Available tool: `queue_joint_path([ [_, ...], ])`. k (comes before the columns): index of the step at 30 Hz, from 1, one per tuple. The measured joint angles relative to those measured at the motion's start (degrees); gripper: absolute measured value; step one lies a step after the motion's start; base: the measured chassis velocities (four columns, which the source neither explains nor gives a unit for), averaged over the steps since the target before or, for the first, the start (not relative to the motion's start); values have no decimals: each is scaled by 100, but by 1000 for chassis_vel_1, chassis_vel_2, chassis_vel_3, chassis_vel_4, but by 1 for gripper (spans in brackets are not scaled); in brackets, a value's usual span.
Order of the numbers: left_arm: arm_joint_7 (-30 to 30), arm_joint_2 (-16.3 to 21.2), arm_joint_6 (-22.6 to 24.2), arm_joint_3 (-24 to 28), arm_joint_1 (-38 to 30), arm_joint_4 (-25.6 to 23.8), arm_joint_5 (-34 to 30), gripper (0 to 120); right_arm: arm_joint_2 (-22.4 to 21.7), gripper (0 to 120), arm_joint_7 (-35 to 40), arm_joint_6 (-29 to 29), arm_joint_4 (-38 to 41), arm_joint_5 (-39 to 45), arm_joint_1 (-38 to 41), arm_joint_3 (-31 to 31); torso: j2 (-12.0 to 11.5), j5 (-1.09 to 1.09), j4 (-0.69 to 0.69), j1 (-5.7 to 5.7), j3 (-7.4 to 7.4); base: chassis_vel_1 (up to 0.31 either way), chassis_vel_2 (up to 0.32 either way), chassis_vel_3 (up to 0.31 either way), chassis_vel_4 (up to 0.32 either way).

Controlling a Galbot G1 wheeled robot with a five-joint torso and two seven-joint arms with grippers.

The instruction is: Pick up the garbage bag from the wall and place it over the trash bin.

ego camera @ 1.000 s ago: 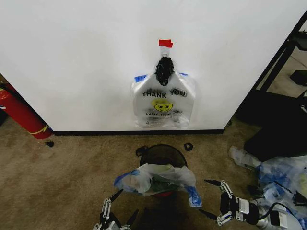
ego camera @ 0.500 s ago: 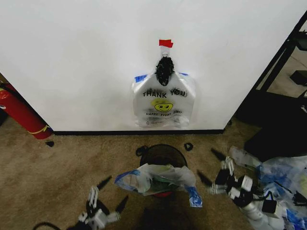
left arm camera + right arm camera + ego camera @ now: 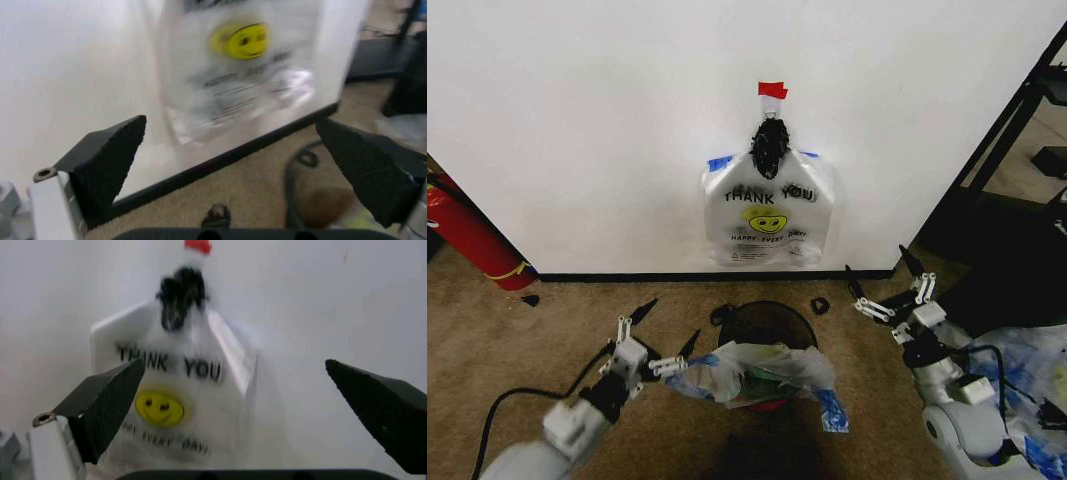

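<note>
The garbage bag (image 3: pixel 757 372) lies draped over the trash bin (image 3: pixel 765 325) in the lower middle, while the left gripper (image 3: pixel 659 333) and right gripper (image 3: pixel 882 284) hang wide open and empty on either side.

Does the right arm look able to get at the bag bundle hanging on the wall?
Probably yes: the right gripper is open and aimed at the bundle, with bare wall and carpet between; the bin sits lower, off its path.
</note>
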Motion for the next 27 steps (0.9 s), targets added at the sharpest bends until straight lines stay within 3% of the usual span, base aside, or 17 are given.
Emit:
queue_joint_path([
  [2,-158,96,573,301,-509,126,-453,100,-4,100,20,-208,57,-9,-23,36,0,0,-3,0,0,0,0,0,0],
  [3,-262,135,1166,629,-1002,234,-958,100,6,100,73,-410,119,-38,-44,64,0,-1,2,0,0,0,0,0,0],
  [6,-288,94,2181,1167,-1872,430,-1555,100,74,100,235,-537,177,-102,-47,73,0,0,2,0,0,0,0,0,0],
  [7,-288,94,2181,1167,-1872,430,-1555,100,74,100,235,-537,177,-102,-47,73,0,0,2,0,0,0,0,0,0],
  [10,-446,-80,3229,1789,-2745,676,-1916,100,157,100,311,-490,168,-201,-31,125,0,2,3,0,0,0,0,0,0],
  [12,-503,-216,3567,2162,-3167,873,-1976,100,193,100,378,-431,154,-230,-62,175,0,0,2,0,0,0,0,0,0],
  [17,-526,-476,4067,2615,-3796,1102,-2149,100,218,100,415,-272,140,-228,-195,285,0,0,2,0,0,0,0,0,0],
  [27,-455,-891,4087,3639,-4618,1955,-1481,100,292,100,415,74,66,-242,-333,330,0,1,2,0,-1,0,0,0,0],
])
